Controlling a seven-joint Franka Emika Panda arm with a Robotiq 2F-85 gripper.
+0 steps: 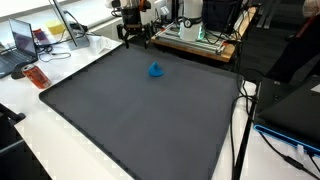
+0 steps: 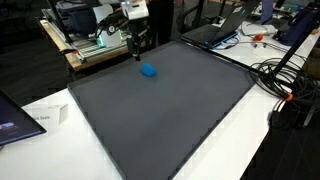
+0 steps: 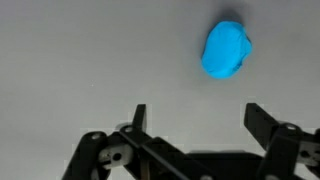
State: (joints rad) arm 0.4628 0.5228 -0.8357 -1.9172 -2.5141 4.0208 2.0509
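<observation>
The laptop [image 1: 22,42] stands on the counter [image 1: 60,140] beyond the left edge of the dark mat [image 1: 130,120] in an exterior view. The tool [image 1: 135,38] hangs over the mat's far edge, jaws spread wide, gripping nothing. The blue lump [image 1: 156,70] lies on the mat, near the tool and clear of it, to its right.

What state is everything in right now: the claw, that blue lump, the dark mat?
gripper: open, holding nothing, hovering over the mat.
blue object: lying on the mat, clear of the gripper's fingers.
dark mat: spread flat.
laptop: lid open.
</observation>
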